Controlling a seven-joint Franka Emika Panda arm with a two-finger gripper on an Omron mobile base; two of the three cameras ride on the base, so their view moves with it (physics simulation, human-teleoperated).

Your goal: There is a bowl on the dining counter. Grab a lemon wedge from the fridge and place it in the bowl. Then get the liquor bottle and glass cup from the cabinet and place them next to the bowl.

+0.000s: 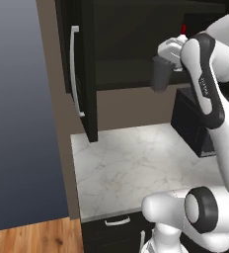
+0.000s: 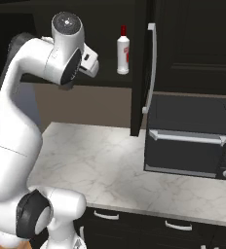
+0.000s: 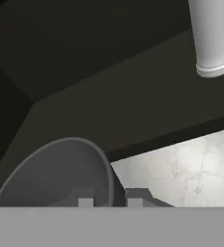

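My gripper [image 3: 109, 200] is shut on the wall of the glass cup [image 3: 56, 173], one finger inside the rim and one outside. From the left base view the smoky grey glass cup [image 1: 161, 73] hangs below the gripper [image 1: 168, 60], in front of the open cabinet's [image 1: 131, 29] dark shelf and above the counter. On that shelf, further in, stands the liquor bottle [image 2: 123, 51], white with a red cap; its lower body [image 3: 210, 38] is at upper right in the hand view. The bowl, lemon wedge, fridge and dining counter are out of view.
The cabinet door [image 1: 82, 69] with its slim silver handle stands open at the left of the marble counter [image 1: 136, 158]. A black countertop oven [image 2: 188, 136] stands on the counter to the right. Low black drawers [image 2: 134, 223] run beneath.
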